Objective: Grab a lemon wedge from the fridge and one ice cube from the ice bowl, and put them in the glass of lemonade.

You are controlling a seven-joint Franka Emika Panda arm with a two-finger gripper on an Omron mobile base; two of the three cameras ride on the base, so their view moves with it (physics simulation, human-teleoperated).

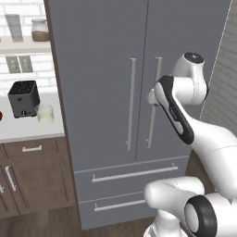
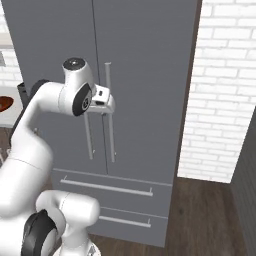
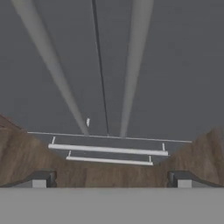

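While both fridge (image 1: 102, 92) doors sit shut, first step in hand: getting the fridge open to reach the wedge. Wedge presumably inside, behind closed doors; cannot confirm from here. Gripper (image 3: 111, 179) raised close in front of the door seam, near the two vertical handles, pointing at the door face and tilted down toward the lower drawers. Fingertips (image 3: 41, 179) spread wide at the bottom corners of the hand view, nothing between them, no contact with either handle yet. Left handle (image 1: 131, 104) and right handle (image 1: 154, 102) both free, flanking the seam. In the right base view, hand (image 2: 102, 100) just in front of the handles, about at their upper third. Over on the counter (image 1: 28, 129) to the left of the fridge: black toaster (image 1: 24, 98), and just beside it the glass (image 1: 45, 114) with pale liquid. Sliver of reddish-brown bowl (image 2: 5, 103) at the frame edge, on the same counter. Next move, as judged: line the open jaws up around one handle bar, one tip on each side, close, then pull along the door's swing arc. Calls for a square approach; bar is slim and a skewed grip would likely slip. Ice cube and drop into the glass not yet begun.
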